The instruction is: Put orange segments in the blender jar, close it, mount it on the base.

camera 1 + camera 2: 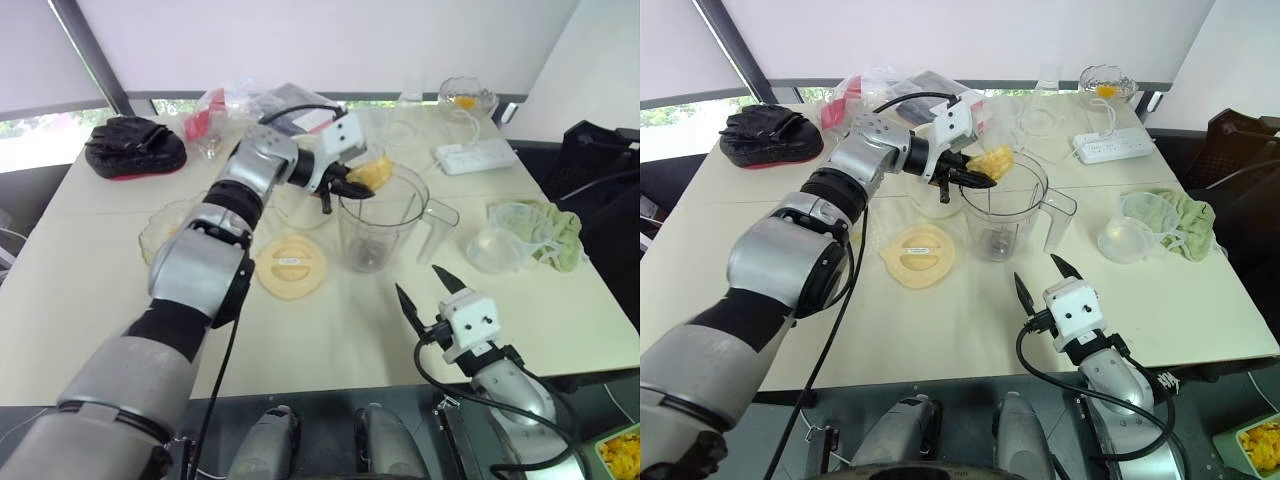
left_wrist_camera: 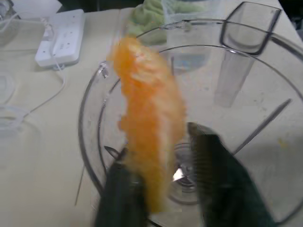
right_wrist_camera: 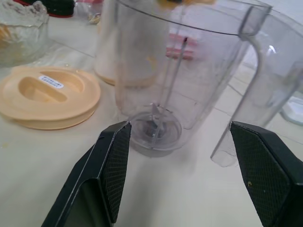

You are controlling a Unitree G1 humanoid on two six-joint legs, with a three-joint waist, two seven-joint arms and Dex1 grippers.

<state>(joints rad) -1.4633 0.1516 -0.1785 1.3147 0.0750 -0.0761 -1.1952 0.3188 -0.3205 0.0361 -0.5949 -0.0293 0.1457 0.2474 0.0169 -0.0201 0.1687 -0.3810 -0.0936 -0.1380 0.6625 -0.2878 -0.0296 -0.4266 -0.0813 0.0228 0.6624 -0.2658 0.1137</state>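
One orange segment (image 2: 147, 127) sits pinched between the two fingers of the left gripper (image 1: 352, 184), which are closed partway onto it, and it hangs over the open mouth of the blender jar (image 1: 395, 228) near the rim's far left side. The single jar stands upright near the middle of the table (image 1: 90, 300), its blade visible at the bottom and its handle toward the robot's right. One yellow lid (image 1: 291, 265) lies flat just left of the jar, apart from it. The left arm reaches forward across the table with the wrist turned rightward toward the jar. The right gripper (image 1: 420, 282) hovers near the table's front edge, fingers spread wide and empty, pointing at the jar's base.
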